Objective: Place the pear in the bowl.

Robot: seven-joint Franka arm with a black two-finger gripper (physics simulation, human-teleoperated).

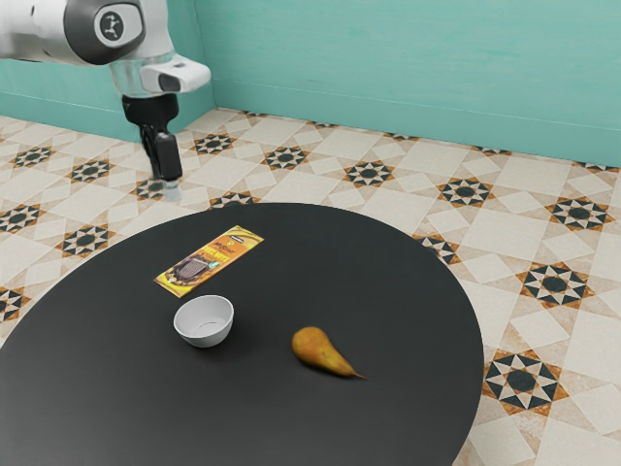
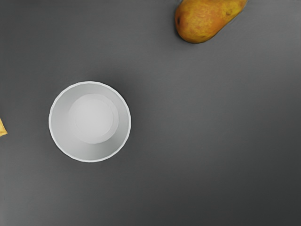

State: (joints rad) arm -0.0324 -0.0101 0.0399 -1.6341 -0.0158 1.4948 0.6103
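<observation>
Awaiting pickup: 1 golden-brown, tapered pear [image 1: 320, 349], on round blk table [image 1: 291, 417], apart f/ white, round, smooth bowl [image 1: 207, 337]; blk robot gripper [image 1: 172, 190] aloft, open/shut can't tell; grasp, transfer + placement all TBD.

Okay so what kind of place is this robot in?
Probably a room in a home or café, judging by the patterned tile floor, the teal wall and the round black table.

Yellow pkt [image 1: 211, 260] flat on rd blk tbl [image 1: 97, 388], star-patterned tile flr [image 1: 592, 340], teal walls [image 1: 408, 58] w/ skirting [image 1: 408, 134]
</observation>
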